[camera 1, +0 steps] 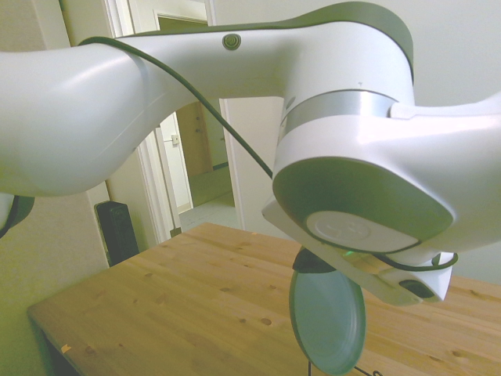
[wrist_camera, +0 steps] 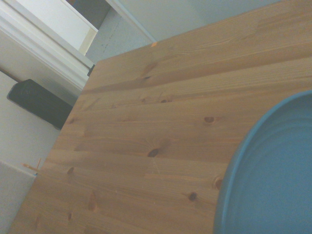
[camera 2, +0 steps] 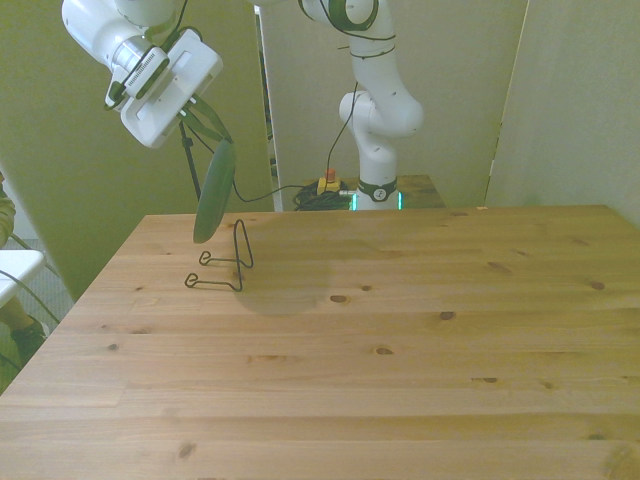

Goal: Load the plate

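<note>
Gripper (camera 2: 200, 118) clamped on plate (camera 2: 214, 190) rim, airborne

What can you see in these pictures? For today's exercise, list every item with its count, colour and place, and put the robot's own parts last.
Plate: one, grey-green, held on edge in the air above the wire stand, near the front view's left.
Wire stand: one, thin black, standing on the table below the plate.
Table: one, light knotty wood, fills the lower part of the front view.
Black box: one, on the floor beside the doorway in the side view.
Person: part of a sleeve at the front view's left edge.
Arm: one, white, reaching over the table.
Gripper: one, dark fingers, closed on the plate's upper rim.
</note>
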### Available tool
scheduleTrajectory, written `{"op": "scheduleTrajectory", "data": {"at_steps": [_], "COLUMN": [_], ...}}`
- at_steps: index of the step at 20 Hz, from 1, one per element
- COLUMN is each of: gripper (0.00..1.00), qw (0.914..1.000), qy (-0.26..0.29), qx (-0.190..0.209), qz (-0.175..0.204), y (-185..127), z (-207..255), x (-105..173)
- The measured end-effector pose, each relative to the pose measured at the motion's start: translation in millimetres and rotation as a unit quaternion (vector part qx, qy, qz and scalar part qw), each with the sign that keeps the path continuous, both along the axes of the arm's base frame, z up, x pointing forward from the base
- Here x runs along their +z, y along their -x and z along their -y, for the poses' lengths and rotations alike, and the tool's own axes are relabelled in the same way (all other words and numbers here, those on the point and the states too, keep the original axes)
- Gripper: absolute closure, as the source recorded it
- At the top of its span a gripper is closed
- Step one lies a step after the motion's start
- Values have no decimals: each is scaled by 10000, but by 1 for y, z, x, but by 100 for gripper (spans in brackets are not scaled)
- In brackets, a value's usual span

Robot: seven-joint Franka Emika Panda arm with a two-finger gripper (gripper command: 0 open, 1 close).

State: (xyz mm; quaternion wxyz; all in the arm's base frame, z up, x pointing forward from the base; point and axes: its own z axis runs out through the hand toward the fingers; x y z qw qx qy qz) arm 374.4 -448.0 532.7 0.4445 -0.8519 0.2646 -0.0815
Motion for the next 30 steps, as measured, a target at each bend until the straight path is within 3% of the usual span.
{"op": "scheduleTrajectory", "data": {"at_steps": [30], "gripper": [100], "qw": [10000], "qy": [32], "qx": [-9], "qz": [-15], "y": [-20], "z": [11], "x": [-38]}}
